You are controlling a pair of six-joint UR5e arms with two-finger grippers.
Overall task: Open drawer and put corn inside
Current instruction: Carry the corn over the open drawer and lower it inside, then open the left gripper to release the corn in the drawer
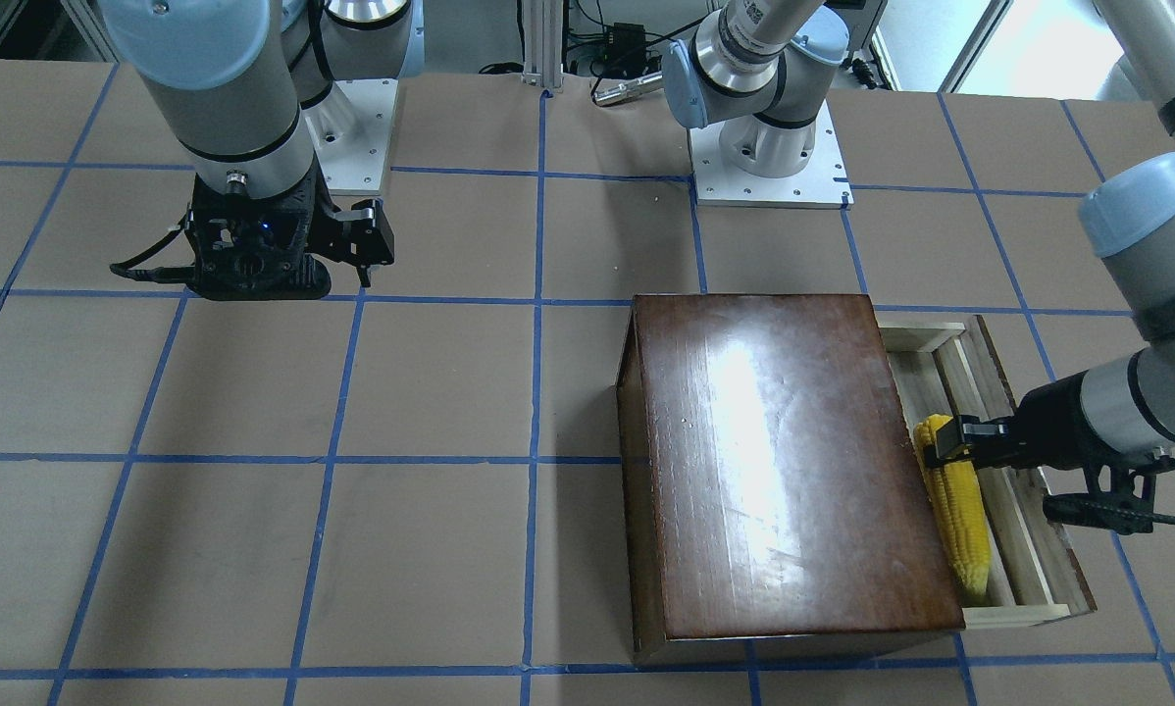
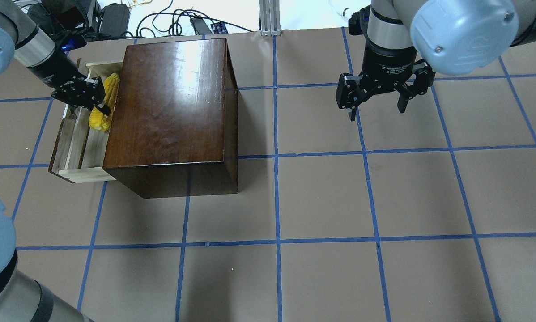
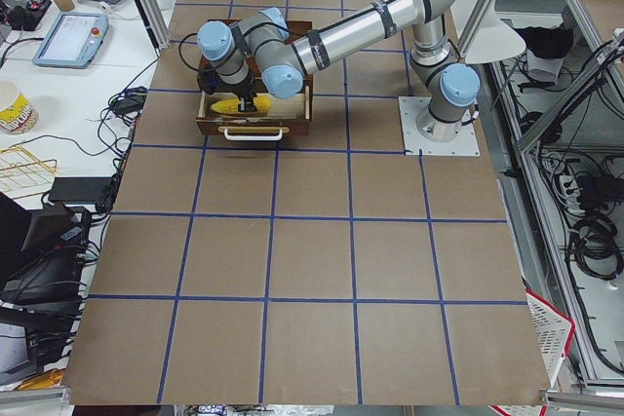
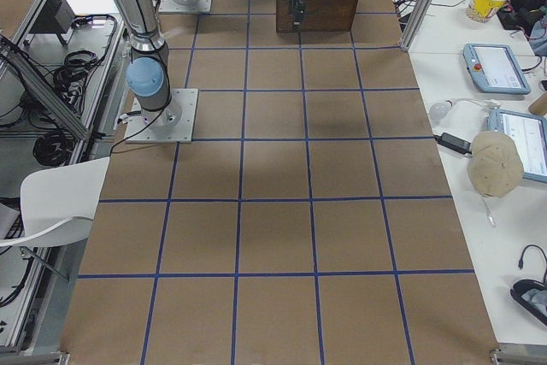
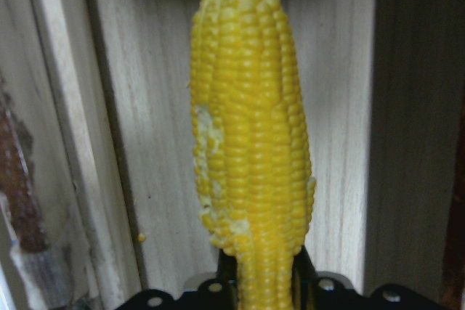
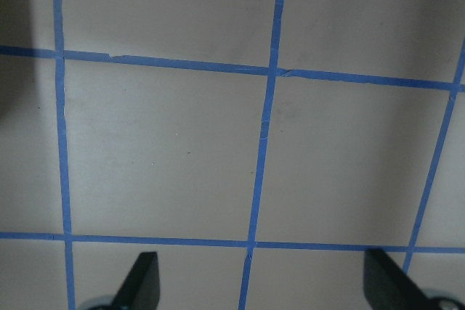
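The dark-brown box (image 1: 784, 461) stands with its drawer (image 1: 1007, 534) pulled out; the box (image 2: 169, 112) and the drawer (image 2: 78, 143) also show in the overhead view. The yellow corn (image 1: 955, 520) lies lengthwise in the drawer, close along the box side. My left gripper (image 1: 941, 446) is opening over the corn's thick end. The corn shows in the overhead view (image 2: 104, 105) and fills the left wrist view (image 5: 251, 143), over the pale drawer floor. My right gripper (image 2: 376, 113) is open and empty, hanging above the table far from the box.
The drawer's whitish handle (image 3: 252, 132) faces away from the box. Brown table paper with a blue tape grid (image 2: 277, 201) lies all around. The two arm bases (image 1: 769, 157) stand at the robot's side of the table.
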